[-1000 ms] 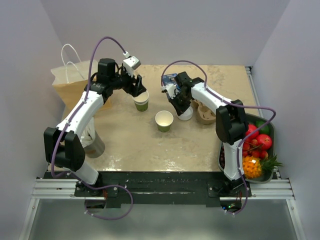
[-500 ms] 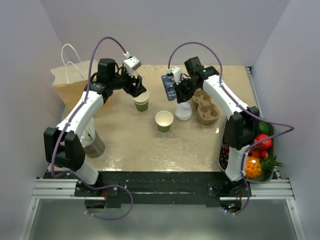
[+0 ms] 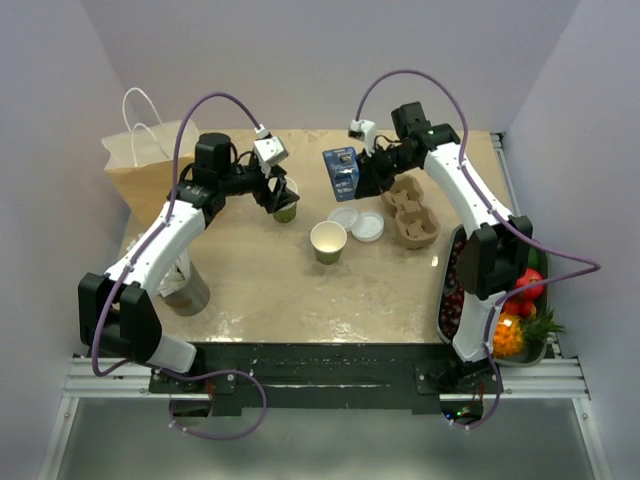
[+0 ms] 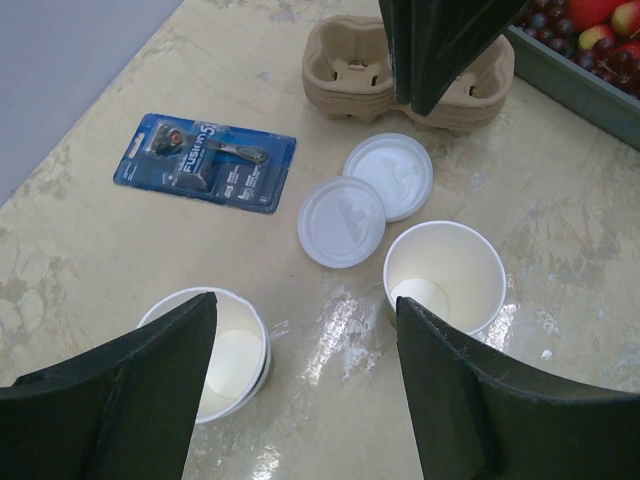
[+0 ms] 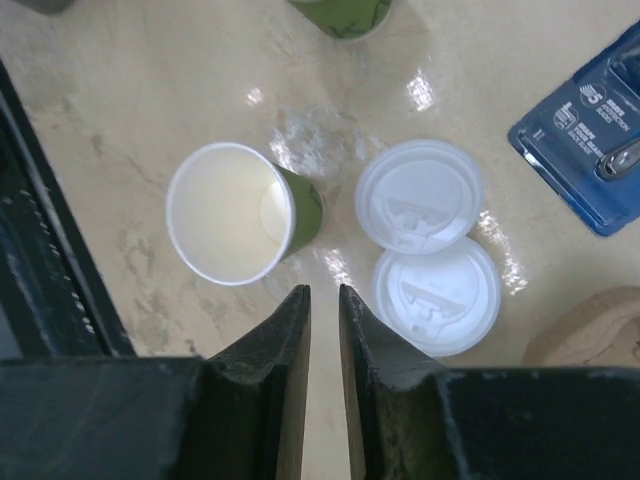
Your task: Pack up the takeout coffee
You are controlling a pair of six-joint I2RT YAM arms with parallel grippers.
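No lidded cup shows. Two olive-green, cream-rimmed cups stand without lids: one (image 3: pixel 287 210) (image 4: pixel 228 352) beside my left gripper's left finger, the other (image 3: pixel 328 241) (image 4: pixel 445 275) (image 5: pixel 235 212) mid-table. Two white lids (image 3: pixel 345 217) (image 3: pixel 369 226) lie flat side by side, also in the left wrist view (image 4: pixel 342 222) and the right wrist view (image 5: pixel 437 295). My left gripper (image 3: pixel 277 190) (image 4: pixel 300 320) is open wide and empty, hovering over the first cup. My right gripper (image 3: pixel 372 178) (image 5: pixel 324 295) is raised above the lids, its jaws almost together with nothing between them.
A blue razor pack (image 3: pixel 341 172) (image 4: pixel 205 162) lies at the back. A brown pulp cup carrier (image 3: pixel 410 212) (image 4: pixel 350 70) sits right of the lids. A paper bag (image 3: pixel 150 165) stands at back left. A fruit tray (image 3: pixel 449 300) is at the right edge.
My right gripper rose off the lids. The lids now lie apart, side by side. My left gripper shifted a little over its cup.
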